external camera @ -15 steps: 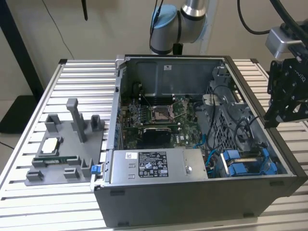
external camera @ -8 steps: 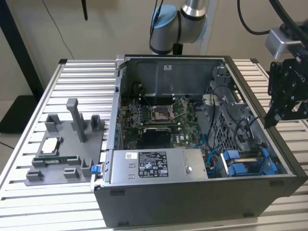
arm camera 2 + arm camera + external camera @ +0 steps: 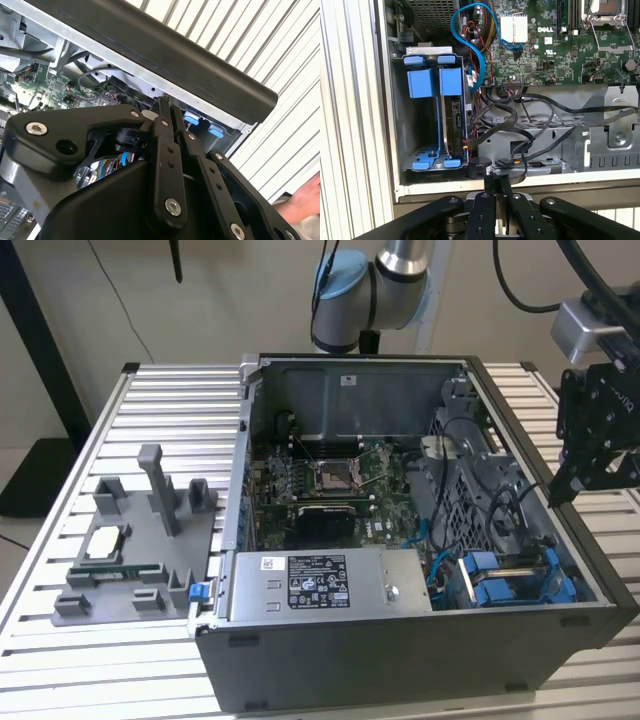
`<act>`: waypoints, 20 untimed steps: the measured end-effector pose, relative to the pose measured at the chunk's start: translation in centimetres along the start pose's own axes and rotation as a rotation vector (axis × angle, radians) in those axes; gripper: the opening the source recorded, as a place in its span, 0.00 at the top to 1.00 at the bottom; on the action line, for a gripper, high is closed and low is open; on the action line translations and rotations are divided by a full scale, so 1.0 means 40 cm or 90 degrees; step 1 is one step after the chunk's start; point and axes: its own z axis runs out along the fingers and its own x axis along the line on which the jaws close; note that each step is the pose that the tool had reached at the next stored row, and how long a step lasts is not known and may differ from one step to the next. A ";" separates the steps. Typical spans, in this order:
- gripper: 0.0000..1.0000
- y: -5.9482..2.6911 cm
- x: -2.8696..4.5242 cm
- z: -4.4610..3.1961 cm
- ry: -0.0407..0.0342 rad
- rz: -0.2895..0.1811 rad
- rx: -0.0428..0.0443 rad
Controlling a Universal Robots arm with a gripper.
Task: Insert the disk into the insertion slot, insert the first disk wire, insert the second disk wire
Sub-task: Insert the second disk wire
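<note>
On the slatted metal surface (image 3: 150, 390) before a beige wall (image 3: 120, 300), the tool (image 3: 553, 498) hangs clenched shut above the computer case (image 3: 400, 640) with its black-and-white sticker (image 3: 315, 583).

**A slatted bench against a plain wall**

A table (image 3: 170, 410) of ribbed, silvery metal slats took up the middle of the room, evenly lit, with only soft shadows. Behind it stood a plain cream wall (image 3: 220, 300). At the exterior view's left a dark upright post (image 3: 45, 350) rose from what seemed a black base plate (image 3: 28, 480) on a pale floor (image 3: 8, 560).
</note>
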 end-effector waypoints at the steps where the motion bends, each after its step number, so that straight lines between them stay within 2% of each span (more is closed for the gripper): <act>1: 0.00 0.000 0.000 0.000 0.0000 0.000 0.0000; 2: 1.00 0.000 0.000 0.000 0.0000 0.000 0.0000; 9: 1.00 0.000 0.000 0.000 0.0001 0.000 -0.0001; 17: 1.00 0.000 0.000 0.003 0.0030 0.000 0.0000; 20: 1.00 -0.001 0.002 0.002 0.0037 0.002 -0.0045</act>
